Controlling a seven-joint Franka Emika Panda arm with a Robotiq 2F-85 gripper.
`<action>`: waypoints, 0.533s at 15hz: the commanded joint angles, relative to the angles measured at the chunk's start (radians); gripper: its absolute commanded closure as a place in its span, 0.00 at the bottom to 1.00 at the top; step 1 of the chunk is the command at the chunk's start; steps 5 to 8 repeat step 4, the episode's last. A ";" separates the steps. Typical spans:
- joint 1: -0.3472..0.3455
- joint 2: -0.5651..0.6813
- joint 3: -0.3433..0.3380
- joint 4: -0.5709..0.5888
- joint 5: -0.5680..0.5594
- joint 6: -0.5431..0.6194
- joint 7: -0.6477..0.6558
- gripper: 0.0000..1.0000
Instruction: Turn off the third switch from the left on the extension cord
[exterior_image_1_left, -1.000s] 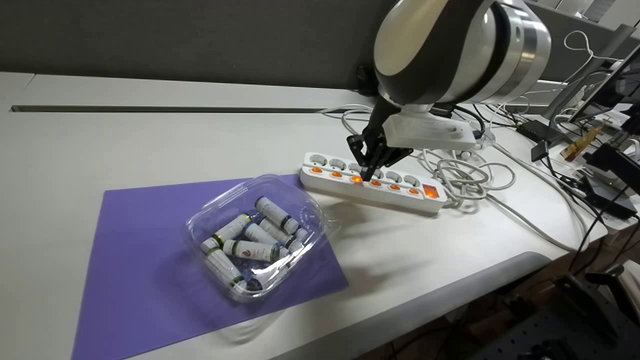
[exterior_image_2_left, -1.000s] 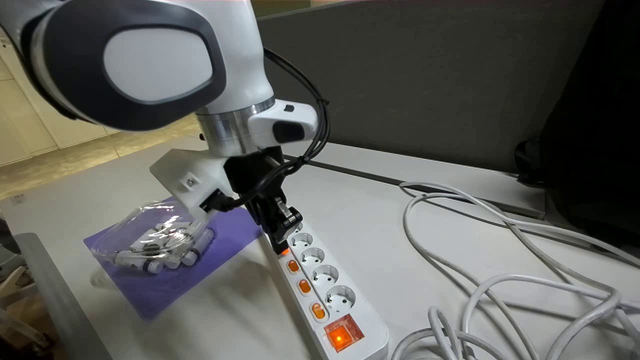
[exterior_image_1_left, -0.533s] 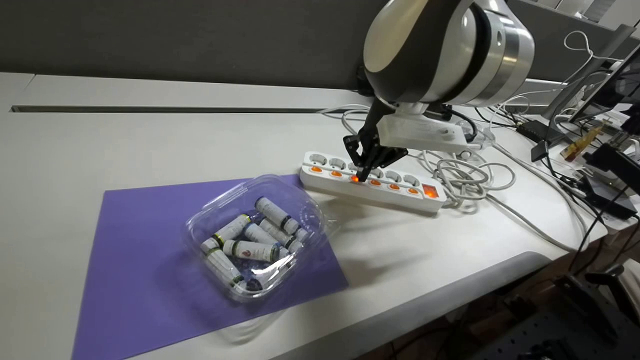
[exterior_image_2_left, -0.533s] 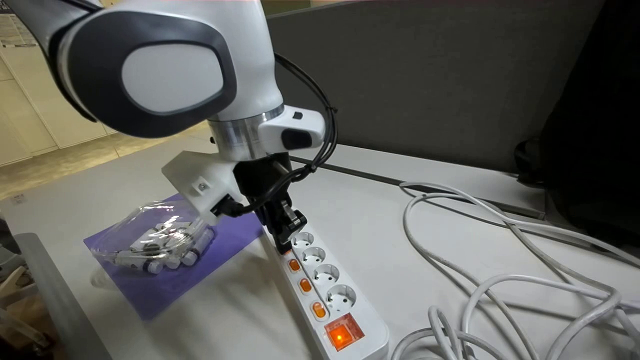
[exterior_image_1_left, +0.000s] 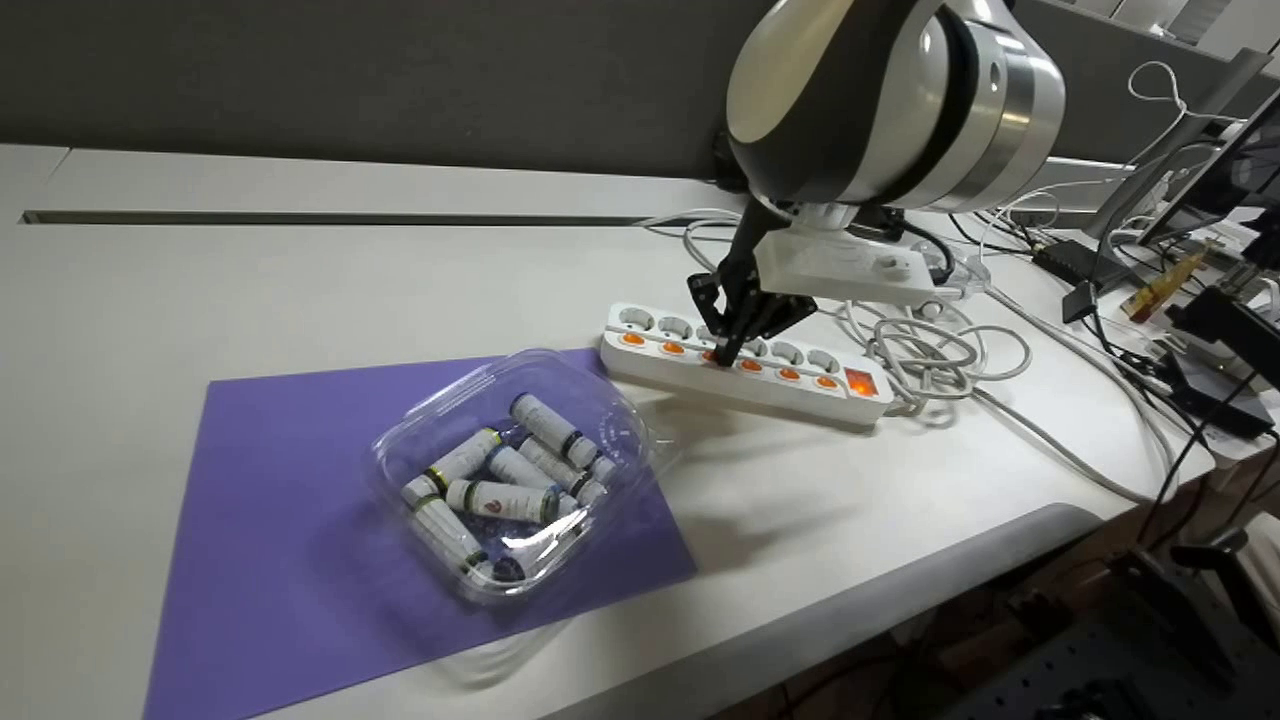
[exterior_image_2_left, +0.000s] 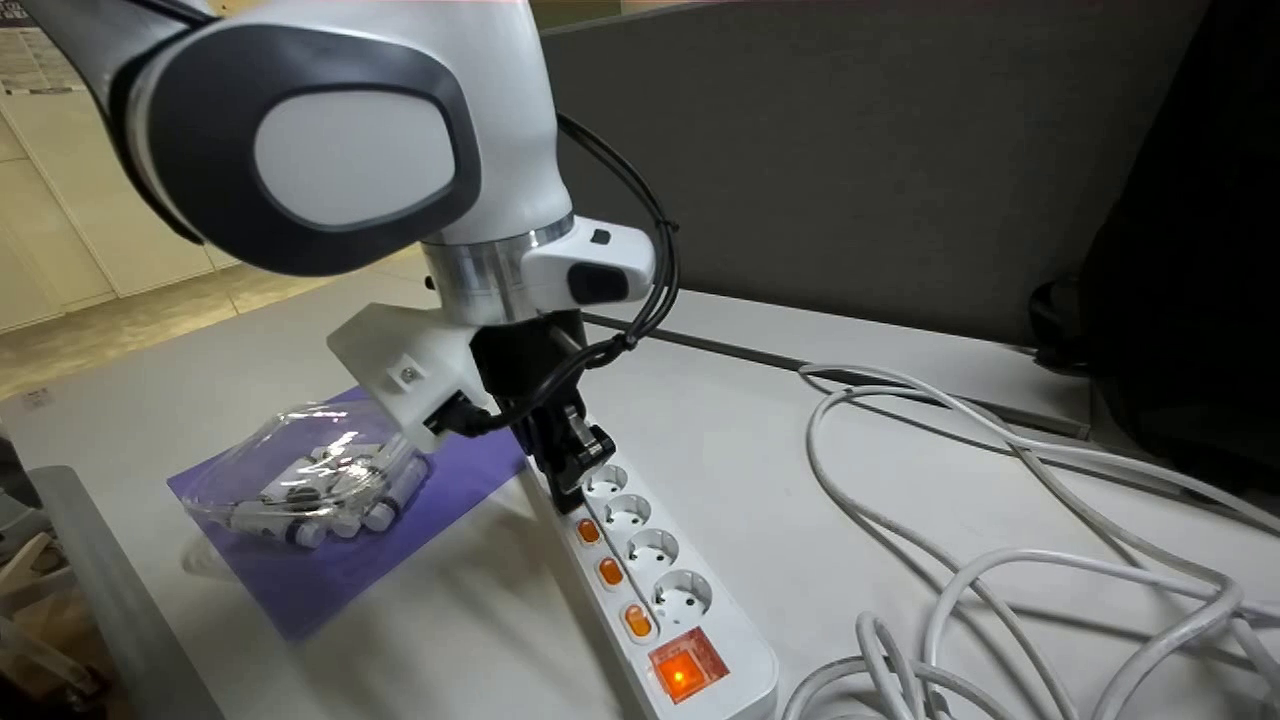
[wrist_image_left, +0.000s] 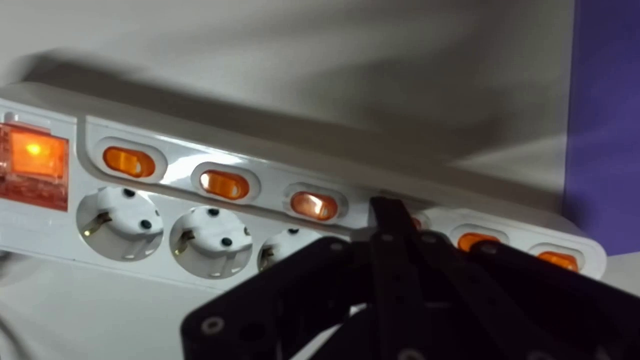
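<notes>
The white extension cord (exterior_image_1_left: 690, 374) lies on the desk with a row of orange switches beside its sockets. It also shows in an exterior view (exterior_image_2_left: 740, 640) and in the wrist view (wrist_image_left: 170, 189). My gripper (exterior_image_1_left: 724, 358) is shut, and its fingertips press down at the third switch (exterior_image_1_left: 709, 356). That switch looks dull, with no glow. In the wrist view only a sliver of the third switch (wrist_image_left: 416, 223) shows beside the black fingertips (wrist_image_left: 389, 204). In an exterior view the fingertips (exterior_image_2_left: 568, 502) hide it. The large main switch (exterior_image_2_left: 682, 676) glows orange.
A clear plastic box (exterior_image_1_left: 540, 370) with several small bottles stands on a purple sheet (exterior_image_1_left: 270, 500), left of the cord. Loose grey cables (exterior_image_1_left: 930, 355) coil at the cord's right end. A dark partition (exterior_image_1_left: 400, 90) stands behind the desk.
My gripper has moved slightly left and down onto the third switch. The switch glowed bright in the earlier frames, and its glow is gone now. The shut fingers look the same.
</notes>
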 joint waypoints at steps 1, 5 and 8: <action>-0.019 0.061 0.003 0.043 0.027 -0.063 -0.008 1.00; -0.014 0.062 -0.009 0.068 0.040 -0.149 0.013 1.00; -0.014 0.062 -0.009 0.068 0.040 -0.149 0.013 1.00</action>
